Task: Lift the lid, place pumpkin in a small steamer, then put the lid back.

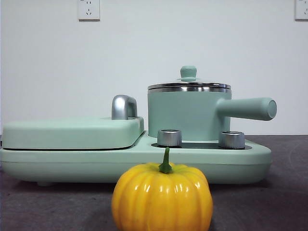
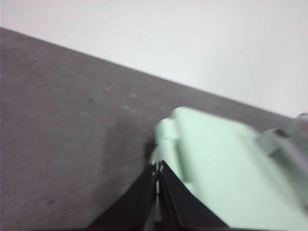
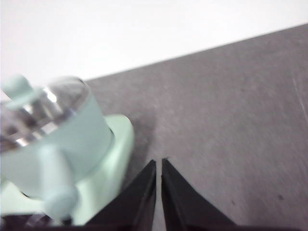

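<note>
A long mint-green cooker base (image 1: 134, 166) lies on a dark grey tabletop (image 1: 43, 204) before a white wall (image 1: 144, 48). On the base's left half rests a broad flat mint-green cover (image 1: 72, 132), with a chrome handle (image 1: 123, 107) rising at the cover's right end. Two silver knobs (image 1: 169, 137) stand on the base to the right of the cover. Two white wall sockets (image 1: 88, 9) sit high on the wall above the base.
</note>
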Motion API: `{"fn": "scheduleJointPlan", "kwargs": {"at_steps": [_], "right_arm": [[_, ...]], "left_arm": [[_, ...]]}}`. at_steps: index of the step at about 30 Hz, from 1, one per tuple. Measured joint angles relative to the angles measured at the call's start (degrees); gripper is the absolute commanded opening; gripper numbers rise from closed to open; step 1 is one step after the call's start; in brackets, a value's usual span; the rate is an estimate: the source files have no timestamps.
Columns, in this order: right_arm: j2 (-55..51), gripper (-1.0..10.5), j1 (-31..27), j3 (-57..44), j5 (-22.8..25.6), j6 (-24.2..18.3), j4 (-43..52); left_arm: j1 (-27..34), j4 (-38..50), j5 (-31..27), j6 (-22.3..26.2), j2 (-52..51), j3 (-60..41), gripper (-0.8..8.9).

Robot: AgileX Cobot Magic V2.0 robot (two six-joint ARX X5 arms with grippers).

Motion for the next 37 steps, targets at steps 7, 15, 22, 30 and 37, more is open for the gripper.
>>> {"fn": "scheduleJointPlan", "kwargs": {"at_steps": [7,15,22,30,37], "right_arm": [[6.25,0.2,2.21,12.44,-0.63,1.77,-6.95],[14.95,0.2,2.6,27.26,-10.29,0.92,-16.5],[21.66,0.2,2.62,37.53,-22.8,-3.17,-26.16],[24.13,0.3,2.62,41.77,-25.44,-8.46,-30.86],[24.13,4.6,2.62,41.77,-25.38,-9.29,-30.93]], "left_arm": [[-3.32,-3.34,3.34,-1.7,8.17,9.4,0.08],[-5.84,-12.83,9.29,0.46,19.85,26.23,0.07],[-7.89,-19.85,19.67,2.34,29.42,37.24,0.07],[-11.21,-26.21,28.13,5.75,34.86,42.49,0.78],[-13.51,-25.7,28.24,7.54,37.33,42.49,4.69]]}}
